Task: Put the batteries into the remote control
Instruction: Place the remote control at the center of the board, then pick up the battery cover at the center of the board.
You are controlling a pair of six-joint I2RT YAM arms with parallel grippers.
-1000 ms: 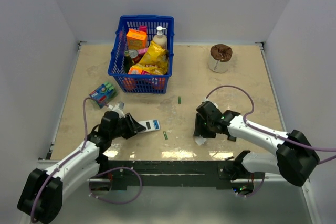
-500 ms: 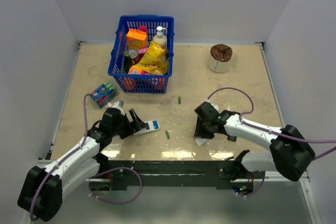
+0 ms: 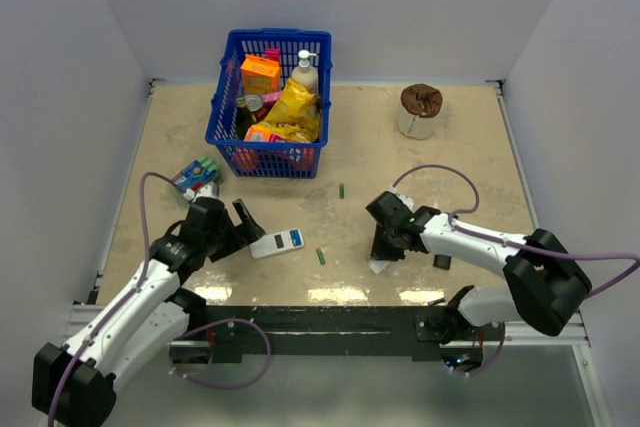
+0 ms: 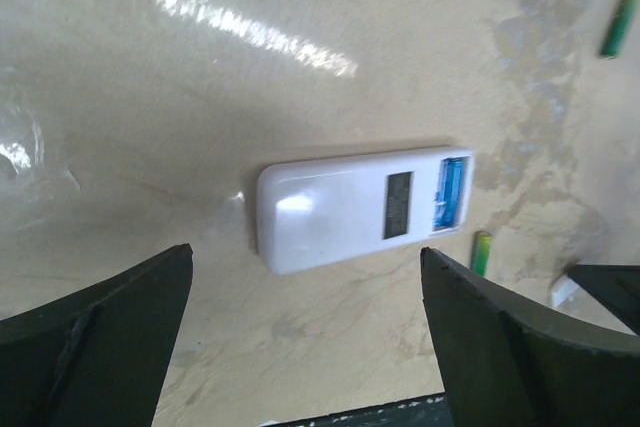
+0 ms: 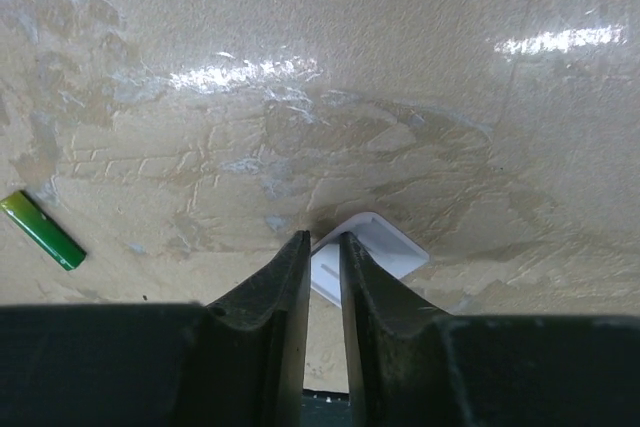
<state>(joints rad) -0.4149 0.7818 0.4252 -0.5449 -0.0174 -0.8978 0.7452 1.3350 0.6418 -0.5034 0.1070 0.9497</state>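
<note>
The white remote control lies flat on the table with its battery bay uncovered. No battery sits in that blue bay at the end of the remote control. My left gripper is wide open just left of it and touches nothing; in the left wrist view the left gripper frames the remote. Loose green batteries lie at the remote's right and farther back. My right gripper points down at the small white cover piece. Its jaws leave a narrow slit with the cover's corner in it.
A blue basket full of groceries stands at the back. A blue and green battery pack lies behind my left arm. A white roll with a brown top stands at the back right. A small dark piece lies by my right arm.
My left gripper let go of the remote, opened wide and drew back to the left; the remote now lies on the table. My right gripper's jaws narrowed over the cover piece.
</note>
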